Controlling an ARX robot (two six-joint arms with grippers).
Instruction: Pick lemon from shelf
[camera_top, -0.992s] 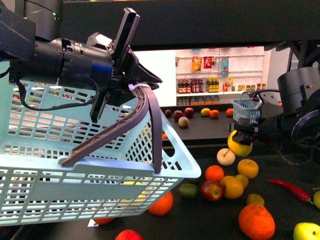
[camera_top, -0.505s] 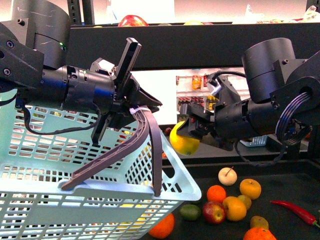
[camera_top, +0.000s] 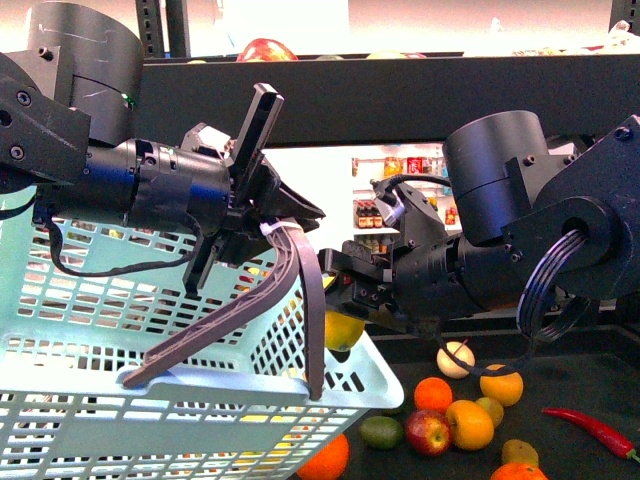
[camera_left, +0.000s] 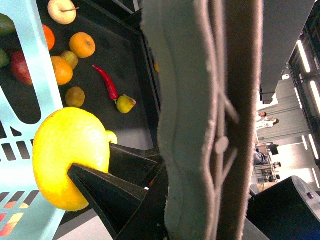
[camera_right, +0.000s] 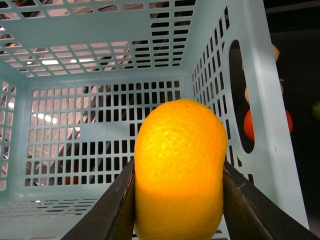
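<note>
From the front, the picking looks done: the round yellow lemon (camera_top: 342, 330) is off the black metal-frame shelf (camera_top: 420, 95), pinched by the right gripper (camera_top: 340, 308) at the three-o'clock rim of the pale blue slatted plastic basket (camera_top: 200, 420). The left gripper (camera_top: 262, 222) clamps its grey curved handle (camera_top: 290, 290). Left wrist view: lemon just beside that rim. Right wrist view: black fingers (camera_right: 112, 210) squeeze its sides, and only the move in over the basket and the release seem left.
</note>
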